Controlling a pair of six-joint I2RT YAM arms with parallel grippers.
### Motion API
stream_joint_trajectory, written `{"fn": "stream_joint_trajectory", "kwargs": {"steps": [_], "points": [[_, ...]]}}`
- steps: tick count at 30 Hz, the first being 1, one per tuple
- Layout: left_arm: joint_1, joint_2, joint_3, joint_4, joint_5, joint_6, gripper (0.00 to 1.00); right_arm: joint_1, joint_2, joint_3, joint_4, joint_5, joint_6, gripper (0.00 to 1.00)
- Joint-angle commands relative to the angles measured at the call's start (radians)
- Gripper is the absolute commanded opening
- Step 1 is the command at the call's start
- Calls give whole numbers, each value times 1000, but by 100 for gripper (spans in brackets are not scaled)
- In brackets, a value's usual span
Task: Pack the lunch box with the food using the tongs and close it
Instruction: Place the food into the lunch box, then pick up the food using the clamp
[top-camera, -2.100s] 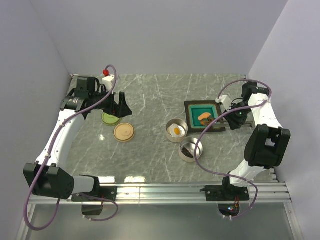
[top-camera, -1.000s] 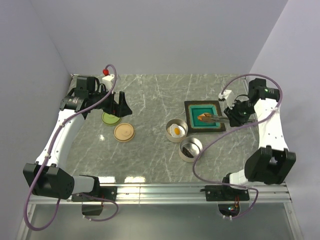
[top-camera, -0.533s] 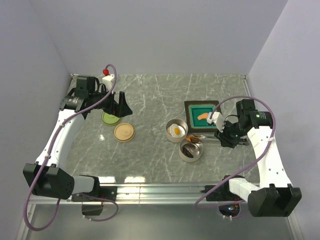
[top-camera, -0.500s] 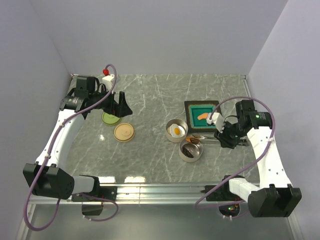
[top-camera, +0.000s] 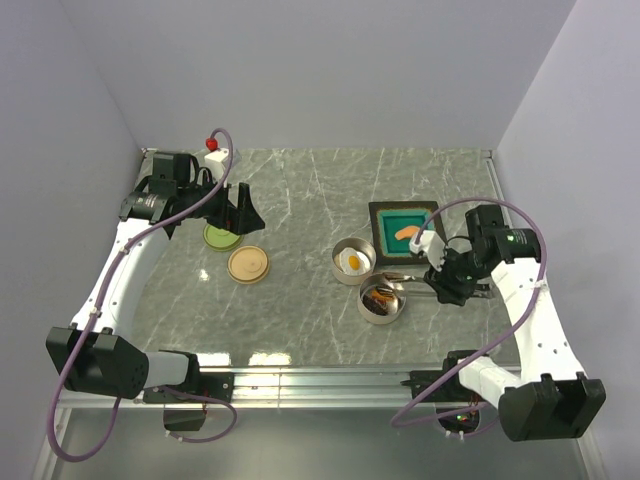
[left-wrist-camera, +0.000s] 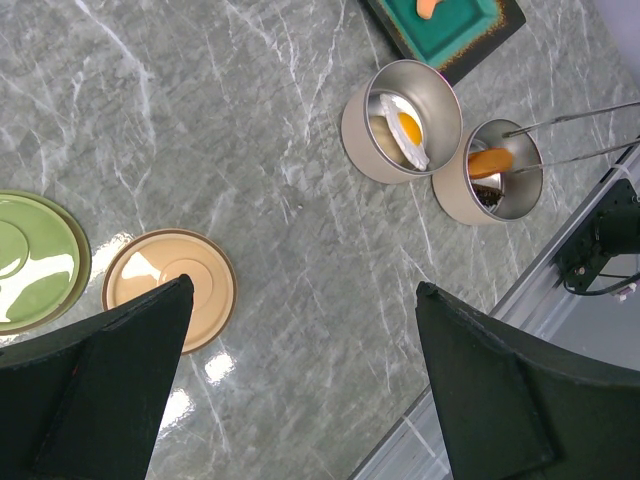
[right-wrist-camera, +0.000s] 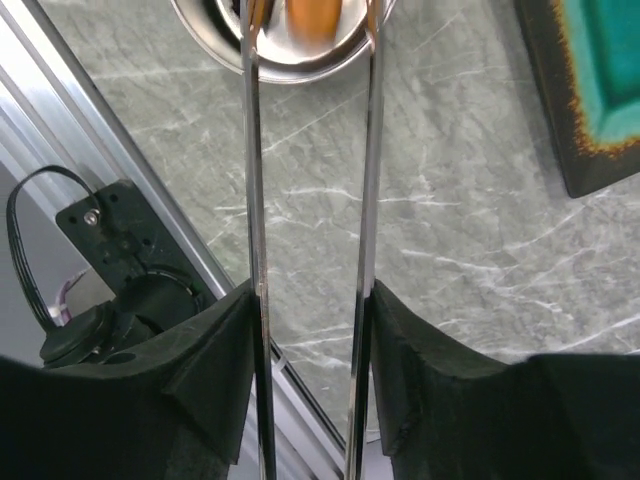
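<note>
My right gripper is half open on the tongs, whose two silver arms reach left over the near tin of the lunch box. An orange food piece sits between the tong tips inside that tin. I cannot tell whether the tips still pinch it. The other tin holds the fried egg. One more orange piece lies on the teal tray. My left gripper hangs open and empty over the table at the left.
A tan lid and a green lid lie on the marble under the left gripper. The aluminium rail runs along the near edge, close to the right gripper. Walls close in the back and both sides.
The right arm carried the tongs and an orange piece from the tray to the near tin. The tong arms have spread a little. The left arm has not moved.
</note>
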Motion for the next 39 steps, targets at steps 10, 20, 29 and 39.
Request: {"fn": "stream_joint_trajectory", "kwargs": {"steps": [10,20,29,39], "points": [[4,-26,32,28,16,2,100,-76,170,246,77,-131,276,53],[4,-26,4,50,25,-1,99,-265,365,352,115,-88,358,51],[4,-9,-5,64,35,1,99,-254,314,256,322,110,108,55],[4,8,0,62,34,5,100,-185,358,196,422,165,-44,57]]}}
